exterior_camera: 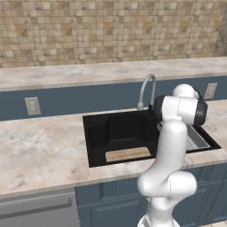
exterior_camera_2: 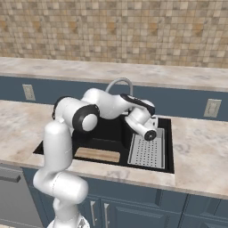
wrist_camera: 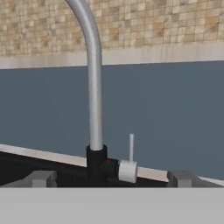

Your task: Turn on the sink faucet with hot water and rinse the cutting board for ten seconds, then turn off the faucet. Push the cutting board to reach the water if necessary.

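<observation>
Cutting board (exterior_camera: 128, 154) inside black sink (exterior_camera: 97, 133)

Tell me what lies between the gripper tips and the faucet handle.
Nothing: in the hand view the stretch from the gripper to the faucet and its small white handle is bare.

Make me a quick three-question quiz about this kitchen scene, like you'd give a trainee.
1. True or false: water is running from the sink faucet.
2. Where does the cutting board lie? A) on the counter B) in the sink, at its front C) on the drain tray
3. What does the claw face in the hand view?

Key: 1. False, no stream shows. 2. B. 3. The faucet's dark base and its small white handle.
</observation>
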You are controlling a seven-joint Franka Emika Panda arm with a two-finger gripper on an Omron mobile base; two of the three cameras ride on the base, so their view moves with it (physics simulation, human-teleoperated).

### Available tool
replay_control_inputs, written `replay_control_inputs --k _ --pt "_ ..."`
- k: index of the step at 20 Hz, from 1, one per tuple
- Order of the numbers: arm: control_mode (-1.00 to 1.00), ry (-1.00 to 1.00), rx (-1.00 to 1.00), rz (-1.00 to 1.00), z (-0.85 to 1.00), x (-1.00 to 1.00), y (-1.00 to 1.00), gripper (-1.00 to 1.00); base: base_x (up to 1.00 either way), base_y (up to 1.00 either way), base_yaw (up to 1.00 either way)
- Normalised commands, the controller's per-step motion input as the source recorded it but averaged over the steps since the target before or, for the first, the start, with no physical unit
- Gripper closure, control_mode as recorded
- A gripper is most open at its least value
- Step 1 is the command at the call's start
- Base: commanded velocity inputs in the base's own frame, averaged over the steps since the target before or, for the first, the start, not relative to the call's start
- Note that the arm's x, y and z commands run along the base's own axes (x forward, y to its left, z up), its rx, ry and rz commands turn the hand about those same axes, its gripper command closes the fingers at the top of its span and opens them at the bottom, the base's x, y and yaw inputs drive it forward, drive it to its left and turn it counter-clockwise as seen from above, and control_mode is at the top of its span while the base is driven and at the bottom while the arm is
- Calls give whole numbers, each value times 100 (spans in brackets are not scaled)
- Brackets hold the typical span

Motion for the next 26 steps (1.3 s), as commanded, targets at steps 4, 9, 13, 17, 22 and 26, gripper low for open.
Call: replay_control_inputs --k 4,9,13,17,22,26 --pt "-100 0 0 0 0 25 4 -100 0 0 0" --pt "-100 0 0 0 0 28 0 -100 0 0 0" --pt "-100 0 1 0 0 23 0 -100 0 0 0" --pt "-100 0 0 0 0 21 0 -100 0 0 0" --pt "-100 0 0 0 0 18 0 -100 0 0 0" --pt "-100 0 0 0 0 14 0 -100 0 0 0"
